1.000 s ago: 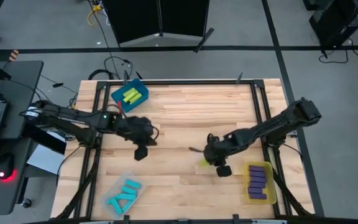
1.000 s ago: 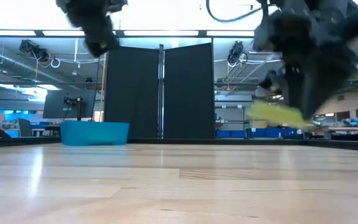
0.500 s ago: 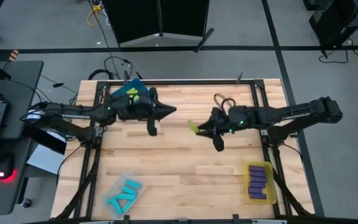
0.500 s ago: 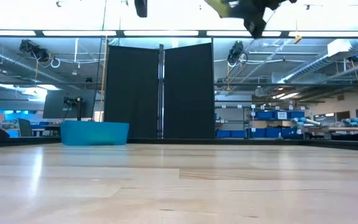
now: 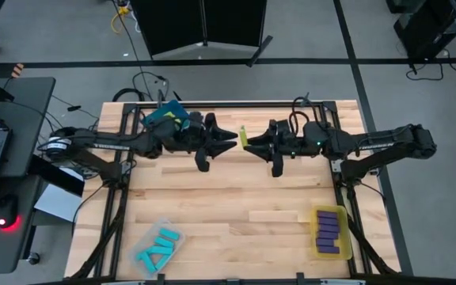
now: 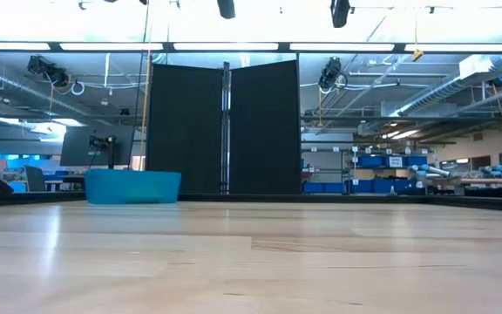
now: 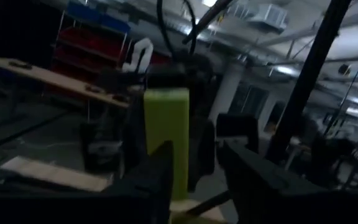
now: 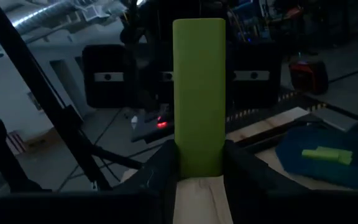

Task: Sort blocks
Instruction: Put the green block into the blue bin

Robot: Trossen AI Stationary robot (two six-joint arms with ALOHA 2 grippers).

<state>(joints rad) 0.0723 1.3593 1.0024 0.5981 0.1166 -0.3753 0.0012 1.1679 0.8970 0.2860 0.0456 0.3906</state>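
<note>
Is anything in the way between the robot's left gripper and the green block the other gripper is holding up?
Nothing visible is. The right gripper holds the lime green block up above the table, and the left gripper faces it, open, with only a small gap of air between them. The blue bin with the other green blocks sits behind the left arm.

We hold both arms stretched level toward each other, raised well above the surface. Our left gripper (image 5: pixel 229 140) points right with its fingers (image 7: pixel 157 180) parted. Our right gripper (image 5: pixel 248 144) faces it, just beside it, fingers (image 8: pixel 163 163) pinching a lime green block (image 8: pixel 198 96).
</note>
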